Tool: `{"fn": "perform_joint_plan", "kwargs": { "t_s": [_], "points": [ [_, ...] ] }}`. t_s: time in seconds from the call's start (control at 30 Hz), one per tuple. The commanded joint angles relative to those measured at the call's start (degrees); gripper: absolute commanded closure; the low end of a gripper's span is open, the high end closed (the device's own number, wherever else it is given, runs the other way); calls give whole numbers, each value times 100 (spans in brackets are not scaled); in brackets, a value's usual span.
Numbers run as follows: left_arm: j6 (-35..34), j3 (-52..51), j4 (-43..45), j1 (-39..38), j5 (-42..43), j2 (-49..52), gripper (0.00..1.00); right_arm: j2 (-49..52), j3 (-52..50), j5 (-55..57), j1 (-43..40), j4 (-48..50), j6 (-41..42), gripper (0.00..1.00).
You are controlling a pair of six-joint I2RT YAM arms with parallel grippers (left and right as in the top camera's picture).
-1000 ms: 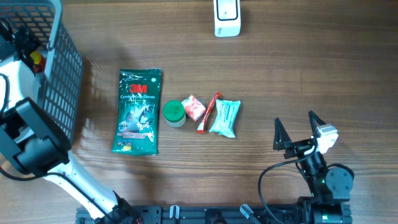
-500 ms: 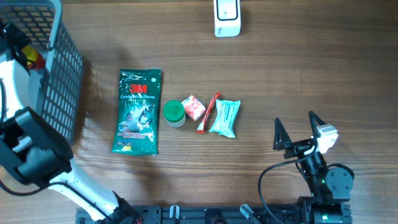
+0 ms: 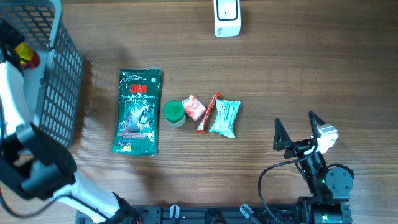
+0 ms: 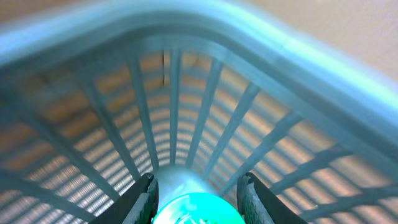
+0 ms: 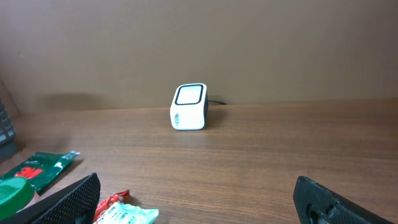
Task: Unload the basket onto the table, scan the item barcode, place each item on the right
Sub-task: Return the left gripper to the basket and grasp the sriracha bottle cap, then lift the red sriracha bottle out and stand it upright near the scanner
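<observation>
Overhead: left arm [image 3: 13, 106] reaches into basket [image 3: 62, 81] (clasping green item [image 4: 198, 213]).

Setting: mock shop checkout on a lab bench. Evidence: white barcode scanner [image 5: 188, 107] straight ahead of right gripper [image 3: 294, 118], at far side of wood-grain table [image 3: 280, 74]. Retail packs, e.g. 3M gloves [image 3: 138, 112], ahead-left of it. Grey plastic shopping basket [image 3: 62, 81] far left. Plain brown wall [image 5: 249, 43] behind scanner.
</observation>
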Motion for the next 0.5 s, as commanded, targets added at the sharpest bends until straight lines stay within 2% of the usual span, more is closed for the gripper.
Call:
{"fn": "perform_joint_plan", "kwargs": {
  "t_s": [0.0, 0.23, 0.47],
  "points": [
    [-240, 57, -83, 31, 48, -994, 65, -24, -4, 74, 46, 17, 66, 0],
    [-501, 57, -588, -273, 393, -2190, 65, -24, -4, 74, 46, 17, 63, 0],
    [-511, 57, -1060, -1294, 393, -3056, 65, -24, -4, 74, 46, 17, 66, 0]
  ]
}}
